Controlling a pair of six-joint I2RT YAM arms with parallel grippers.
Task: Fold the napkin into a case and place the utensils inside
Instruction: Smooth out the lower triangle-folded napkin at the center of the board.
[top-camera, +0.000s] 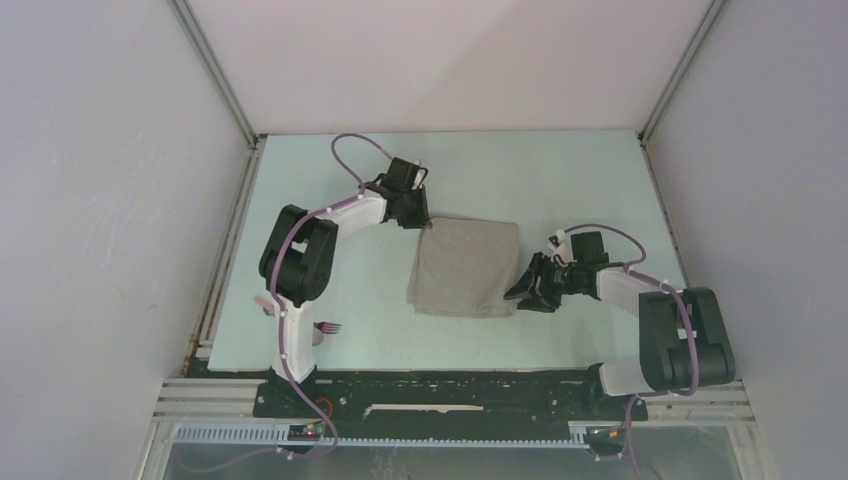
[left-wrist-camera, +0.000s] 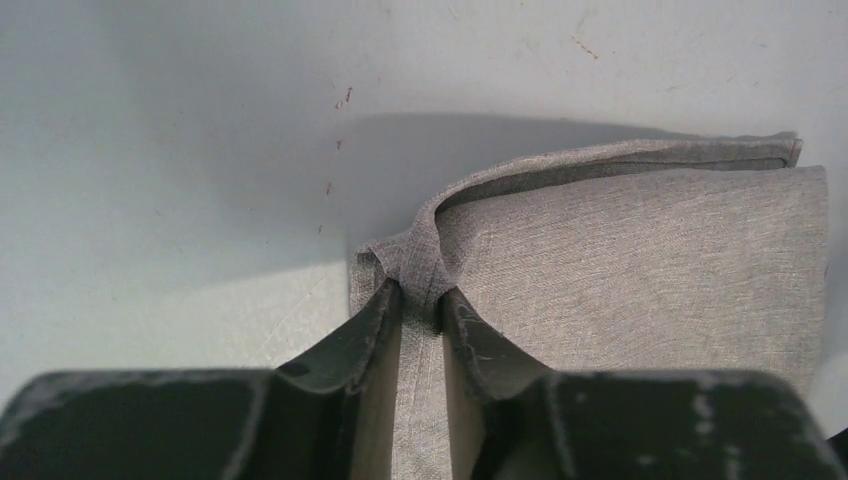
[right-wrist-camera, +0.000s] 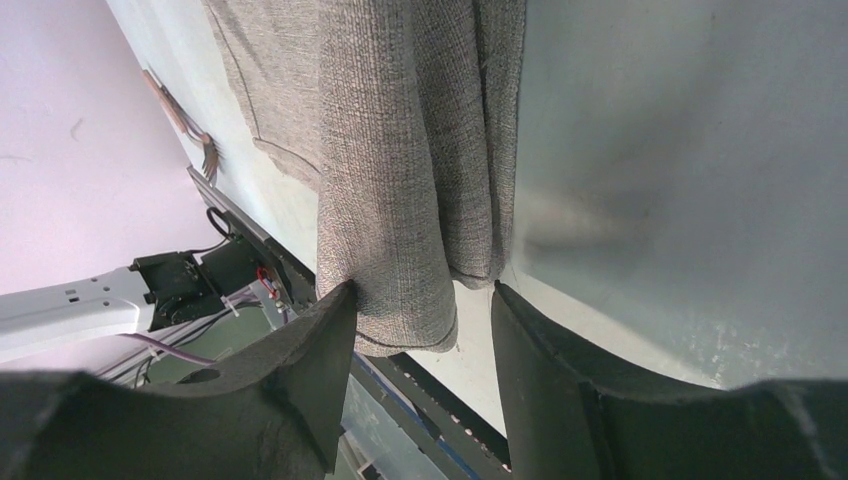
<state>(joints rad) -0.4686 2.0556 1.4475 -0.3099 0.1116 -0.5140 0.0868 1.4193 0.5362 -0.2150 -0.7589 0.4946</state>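
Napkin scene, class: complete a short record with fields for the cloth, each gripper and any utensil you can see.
napkin: light-grey, folded in layers, lying on the table, not yet a case
left gripper: shut, pinching a raised fold at the far left corner
right gripper: open, fingers astride the near right corner
fork: on the table near its near left corner, apart from the napkin

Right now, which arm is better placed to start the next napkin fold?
Left: the left hand pinches a far corner of the napkin, cloth bunched between its fingers; the right hand only straddles an edge, open.
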